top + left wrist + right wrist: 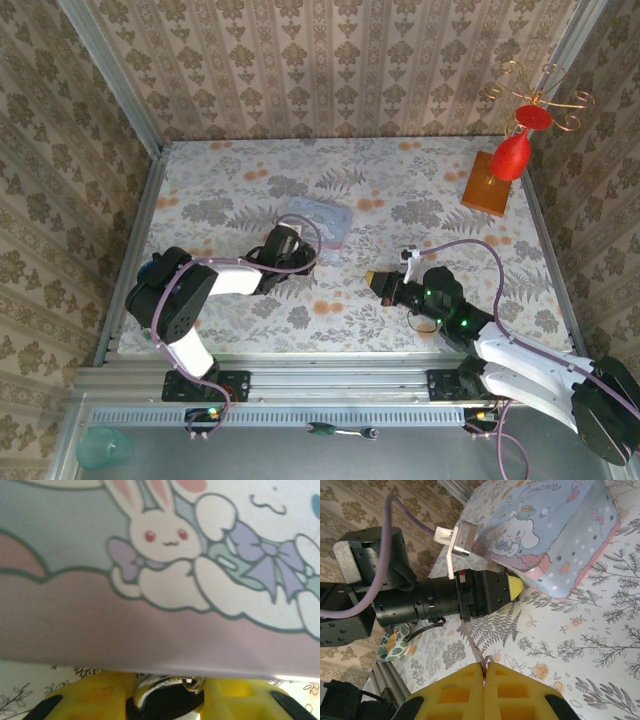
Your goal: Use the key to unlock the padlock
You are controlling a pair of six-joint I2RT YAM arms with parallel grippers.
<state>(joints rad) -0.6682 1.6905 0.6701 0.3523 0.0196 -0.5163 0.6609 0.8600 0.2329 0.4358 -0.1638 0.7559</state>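
Note:
The tiny dark padlock (167, 705) with a silvery shackle sits between the yellow pads of my left gripper (167, 692), which is shut on it. That gripper (291, 250) rests against the near edge of the pastel cartoon tin box (322, 220), whose rabbit print looms above the padlock (160, 555). My right gripper (484, 666) is shut on the head of a thin key (473, 640). Its blade points at the left gripper (490, 594) beside the tin box (555, 530). From above, the right gripper (380, 282) is a short way right of the left one.
A red vase-like ornament with a gold wire top (513, 150) stands on a wooden block (487, 188) at the back right. Patterned walls close the table on three sides. A teal cup (100, 446) and a screwdriver (340, 431) lie on the metal ledge behind the arm bases.

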